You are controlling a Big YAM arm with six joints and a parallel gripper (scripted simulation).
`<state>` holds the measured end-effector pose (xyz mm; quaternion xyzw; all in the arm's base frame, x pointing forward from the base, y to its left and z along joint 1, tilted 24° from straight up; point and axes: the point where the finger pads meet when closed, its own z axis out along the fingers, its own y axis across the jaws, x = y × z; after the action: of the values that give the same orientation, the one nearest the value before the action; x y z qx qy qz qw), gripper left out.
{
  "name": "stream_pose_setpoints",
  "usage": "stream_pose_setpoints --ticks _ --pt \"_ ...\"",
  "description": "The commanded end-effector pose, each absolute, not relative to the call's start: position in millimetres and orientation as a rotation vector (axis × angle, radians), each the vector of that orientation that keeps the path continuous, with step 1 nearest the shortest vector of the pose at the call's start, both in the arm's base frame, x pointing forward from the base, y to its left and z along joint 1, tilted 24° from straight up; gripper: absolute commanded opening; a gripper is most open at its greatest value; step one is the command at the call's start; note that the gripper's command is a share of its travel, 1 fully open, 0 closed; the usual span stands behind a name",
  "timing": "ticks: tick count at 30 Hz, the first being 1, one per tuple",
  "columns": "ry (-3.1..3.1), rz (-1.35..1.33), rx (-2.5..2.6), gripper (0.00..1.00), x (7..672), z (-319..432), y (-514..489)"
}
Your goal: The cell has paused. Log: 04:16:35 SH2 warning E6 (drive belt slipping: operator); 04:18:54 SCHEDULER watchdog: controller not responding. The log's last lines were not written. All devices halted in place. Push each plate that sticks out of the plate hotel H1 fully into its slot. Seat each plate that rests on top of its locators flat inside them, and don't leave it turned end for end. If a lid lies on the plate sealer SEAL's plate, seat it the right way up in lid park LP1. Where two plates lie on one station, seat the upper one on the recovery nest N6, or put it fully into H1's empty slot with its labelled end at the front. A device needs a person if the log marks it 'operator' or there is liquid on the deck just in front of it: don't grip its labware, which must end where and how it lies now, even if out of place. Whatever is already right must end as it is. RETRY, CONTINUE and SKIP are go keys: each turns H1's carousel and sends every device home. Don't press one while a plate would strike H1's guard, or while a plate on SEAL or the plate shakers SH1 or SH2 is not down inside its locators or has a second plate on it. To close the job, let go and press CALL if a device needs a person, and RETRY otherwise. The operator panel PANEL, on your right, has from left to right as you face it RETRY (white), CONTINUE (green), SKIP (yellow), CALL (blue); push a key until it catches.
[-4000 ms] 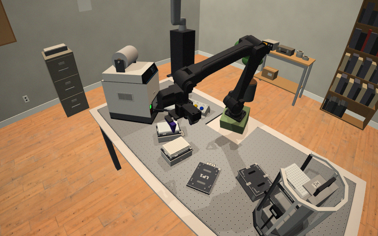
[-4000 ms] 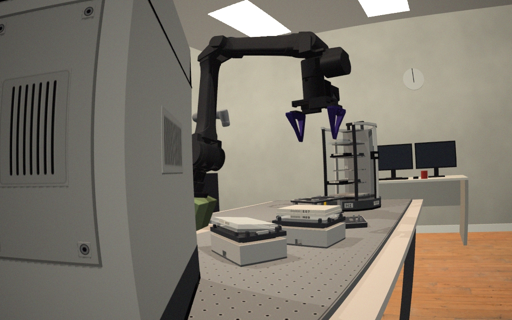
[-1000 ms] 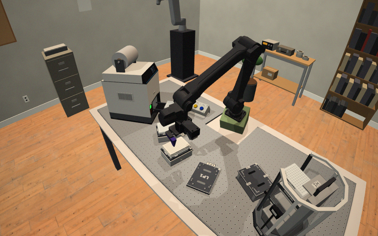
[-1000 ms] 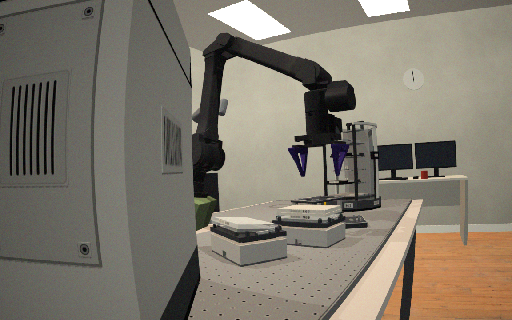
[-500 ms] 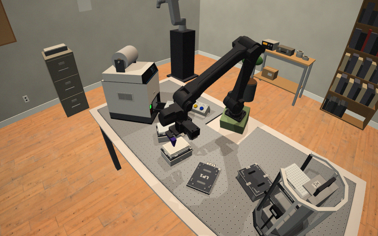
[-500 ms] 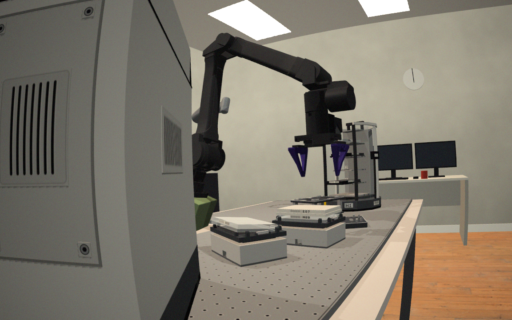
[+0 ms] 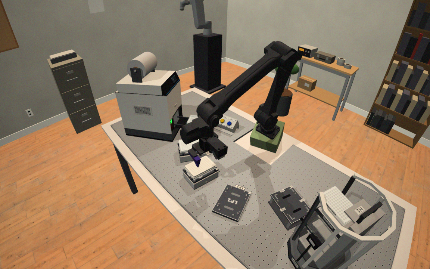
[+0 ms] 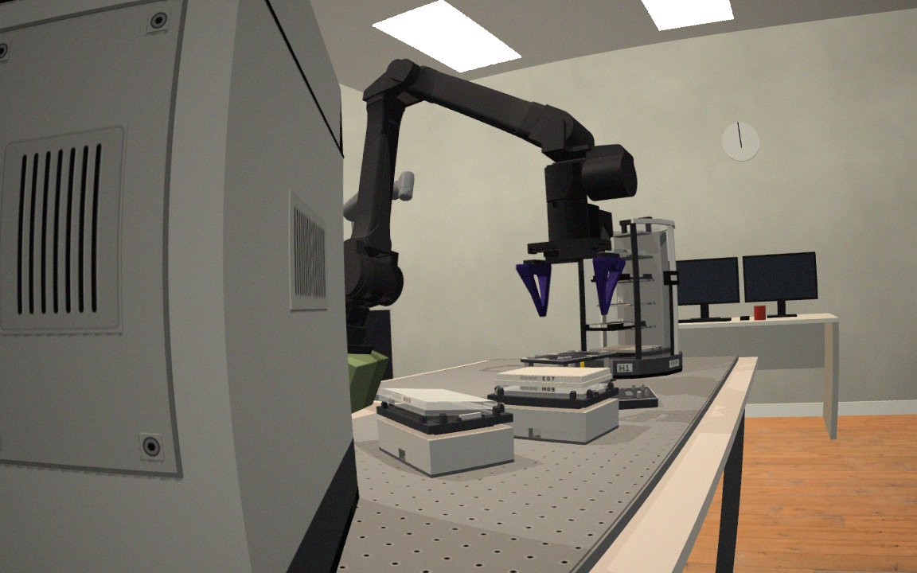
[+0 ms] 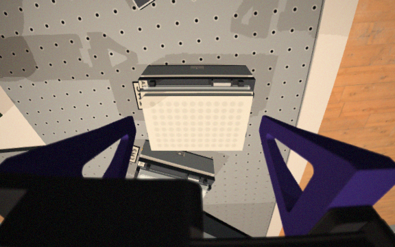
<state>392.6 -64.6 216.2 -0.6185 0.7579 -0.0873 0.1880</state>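
My gripper (image 7: 199, 161) (image 8: 571, 290) (image 9: 197, 123) is open and empty. It hangs well above a white shaker station (image 7: 199, 182) (image 8: 565, 420) (image 9: 197, 70) near the table's front edge. Two plates lie stacked on that station. The upper one (image 7: 199, 167) (image 8: 554, 373) (image 9: 197, 137) is white with a grid of wells and labelled E07; the lower one (image 8: 554, 388) is labelled M09. A second shaker station (image 7: 184, 154) (image 8: 444, 445) (image 9: 177, 165) stands just behind with one plate (image 7: 186, 145) (image 8: 433, 399) on it. I cannot tell if that plate sits flat.
The sealer (image 7: 147, 103) (image 8: 126, 285) stands at the table's far end, with the key panel (image 7: 226, 124) beside it. The lid park LP1 (image 7: 229, 204) and a dark nest (image 7: 290, 205) lie empty on the deck. The hotel H1 (image 7: 370, 230) (image 8: 633, 299) stands at the near end, a white plate (image 7: 336, 202) near its top.
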Motion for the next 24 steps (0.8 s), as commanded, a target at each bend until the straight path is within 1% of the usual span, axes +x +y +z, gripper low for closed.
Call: stream_pose_setpoints --ticks 1,11,14,19,24 --pt "2.113 -0.28 -1.726 1.0 400.4 226.3 -65.3" --pt "2.114 -0.272 -1.726 1.0 394.3 221.9 -59.8" --pt "2.097 -0.316 -1.709 1.0 397.6 254.6 -69.8" --pt "2.093 -0.32 -1.714 1.0 391.4 266.9 -72.5" --pt "2.114 -0.286 -1.726 1.0 392.1 262.0 -74.5"
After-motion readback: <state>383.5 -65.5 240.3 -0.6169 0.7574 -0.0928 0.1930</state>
